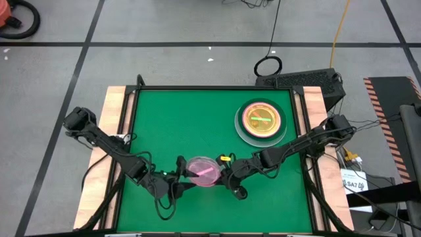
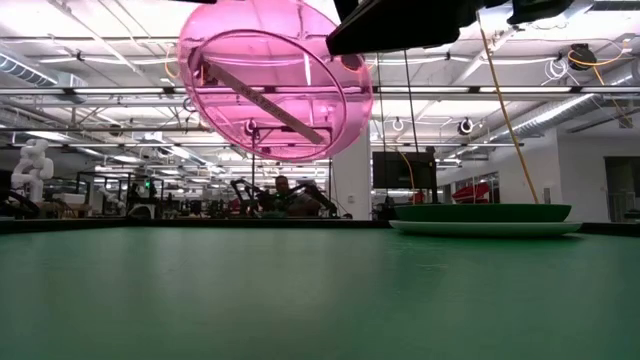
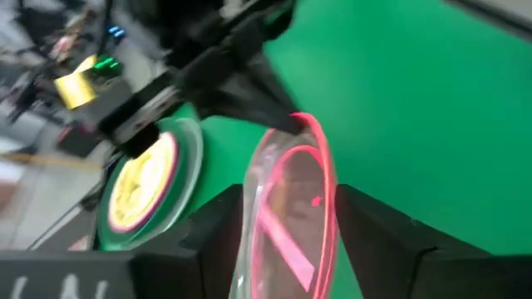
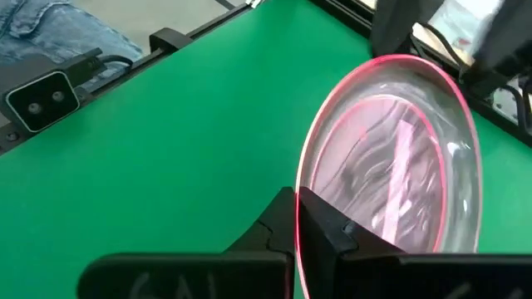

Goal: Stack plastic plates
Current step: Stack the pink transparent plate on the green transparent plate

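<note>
A small translucent pink dish point(image 1: 203, 170) with a pink bar mark hangs tilted above the near middle of the green table; the low view shows its face point(image 2: 272, 92). My right gripper point(image 4: 312, 226) is shut on its right rim. My left gripper point(image 3: 291, 249) is open, one finger on either side of the dish's left rim point(image 3: 287, 208). At the far right stands a stack of plates point(image 1: 262, 120): a pale plate at the bottom, a dark-green one on it, then pink and amber dishes. My right gripper pinches the pink dish's rim point(image 4: 301, 218) between its two fingers, one on each face. The fingers come from the table's right side, slanting down. The dish is lifted clear of the table, steeply tilted, its face toward the near edge.
The stack point(image 2: 480, 218) takes up the far right corner of the mat. A raised dark frame point(image 1: 210, 87) runs around the green surface, with wooden strips point(image 1: 113, 131) outside it. Cables and gear lie off the table's right side.
</note>
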Controlling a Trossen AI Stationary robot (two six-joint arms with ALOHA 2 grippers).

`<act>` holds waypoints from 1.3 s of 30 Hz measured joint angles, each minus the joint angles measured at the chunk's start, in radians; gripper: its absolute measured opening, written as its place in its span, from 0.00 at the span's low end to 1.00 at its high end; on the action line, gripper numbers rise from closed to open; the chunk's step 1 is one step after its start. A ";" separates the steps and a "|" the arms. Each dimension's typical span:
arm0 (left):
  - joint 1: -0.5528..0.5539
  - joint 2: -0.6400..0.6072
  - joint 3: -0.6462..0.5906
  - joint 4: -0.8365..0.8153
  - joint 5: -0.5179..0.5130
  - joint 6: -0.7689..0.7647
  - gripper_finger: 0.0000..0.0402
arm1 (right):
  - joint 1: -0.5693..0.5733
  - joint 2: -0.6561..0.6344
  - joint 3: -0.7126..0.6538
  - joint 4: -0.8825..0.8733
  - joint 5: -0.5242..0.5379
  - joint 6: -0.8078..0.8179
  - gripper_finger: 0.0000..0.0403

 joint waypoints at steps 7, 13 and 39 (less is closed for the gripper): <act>0.006 0.000 0.000 0.097 -0.036 -0.061 0.53 | 0.000 -0.033 0.000 -0.076 0.147 0.063 0.00; 0.017 -0.011 0.000 0.193 0.007 -0.081 0.53 | 0.003 -0.118 0.000 -0.196 0.301 0.200 0.00; 0.128 0.110 -0.327 0.878 0.096 -0.380 0.53 | -0.113 -0.244 -0.056 -0.991 0.646 0.673 0.00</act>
